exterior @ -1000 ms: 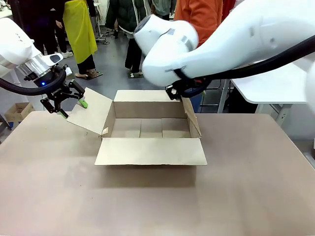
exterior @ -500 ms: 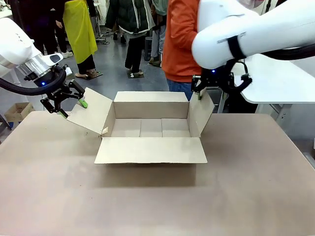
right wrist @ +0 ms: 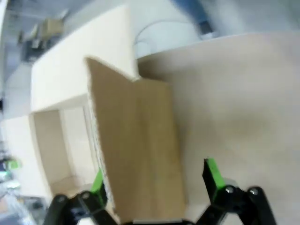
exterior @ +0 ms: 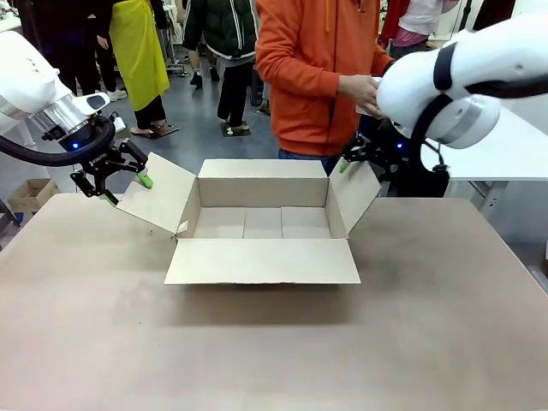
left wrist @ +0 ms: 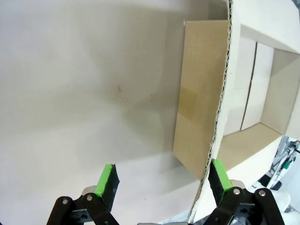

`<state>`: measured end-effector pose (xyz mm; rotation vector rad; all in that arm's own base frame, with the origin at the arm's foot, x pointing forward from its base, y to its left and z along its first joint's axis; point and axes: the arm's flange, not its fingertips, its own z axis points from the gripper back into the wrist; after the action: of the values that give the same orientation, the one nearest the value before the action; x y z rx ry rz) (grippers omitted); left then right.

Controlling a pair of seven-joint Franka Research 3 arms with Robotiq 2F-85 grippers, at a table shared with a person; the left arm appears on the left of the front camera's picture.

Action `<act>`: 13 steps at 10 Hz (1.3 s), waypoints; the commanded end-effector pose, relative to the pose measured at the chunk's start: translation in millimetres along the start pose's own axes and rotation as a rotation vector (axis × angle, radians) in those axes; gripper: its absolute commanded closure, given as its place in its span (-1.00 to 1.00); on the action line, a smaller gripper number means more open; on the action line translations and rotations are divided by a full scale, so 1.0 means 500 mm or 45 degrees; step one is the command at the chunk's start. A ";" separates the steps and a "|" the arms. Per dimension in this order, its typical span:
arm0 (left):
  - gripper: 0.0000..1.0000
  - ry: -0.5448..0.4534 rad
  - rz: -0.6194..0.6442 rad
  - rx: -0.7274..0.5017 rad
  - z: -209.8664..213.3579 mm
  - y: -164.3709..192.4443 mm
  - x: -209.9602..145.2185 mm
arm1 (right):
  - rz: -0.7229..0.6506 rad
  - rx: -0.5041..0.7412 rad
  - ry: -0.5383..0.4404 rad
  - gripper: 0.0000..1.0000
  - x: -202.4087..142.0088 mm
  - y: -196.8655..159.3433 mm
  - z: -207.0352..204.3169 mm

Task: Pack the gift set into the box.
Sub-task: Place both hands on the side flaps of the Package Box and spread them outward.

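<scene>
The box (exterior: 261, 221), a wide brown carton, stands open in the middle of the table with all four flaps spread. My left gripper (exterior: 127, 190) is open and straddles the outer edge of the left flap (exterior: 160, 195). In the left wrist view the flap edge (left wrist: 216, 122) runs close to the right fingertip of that gripper (left wrist: 164, 180). My right gripper (exterior: 351, 163) is open at the top edge of the right flap (exterior: 353, 197). The right wrist view shows that flap (right wrist: 136, 140) between the fingers of the right gripper (right wrist: 154, 180). The gift set is out of view.
A person in an orange hoodie (exterior: 312, 68) stands right behind the box at the far side, hands near my right arm. A small brown carton (exterior: 30, 193) sits beyond the table's left edge. A white table (exterior: 505, 145) is at the right.
My right arm swung from above the box out to the right, and the right flap folded outward with it. The person in orange stepped up behind the box. The left arm stayed still.
</scene>
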<state>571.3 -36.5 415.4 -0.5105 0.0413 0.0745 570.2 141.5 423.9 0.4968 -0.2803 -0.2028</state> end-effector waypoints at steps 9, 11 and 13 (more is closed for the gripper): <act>-1.00 -0.002 0.012 0.019 0.004 -0.001 -0.004 | 0.029 0.364 0.022 -1.00 0.010 -0.043 -0.006; -1.00 -0.002 0.012 0.019 0.004 -0.001 -0.004 | 0.009 0.299 0.028 -1.00 0.025 -0.067 -0.003; -1.00 -0.002 0.012 0.019 0.004 -0.001 -0.004 | 0.001 0.215 0.029 -1.00 0.019 -0.092 0.016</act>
<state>571.3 -36.5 415.4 -0.5105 0.0412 0.0746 576.8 97.0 404.6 0.7122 -0.2932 -0.1623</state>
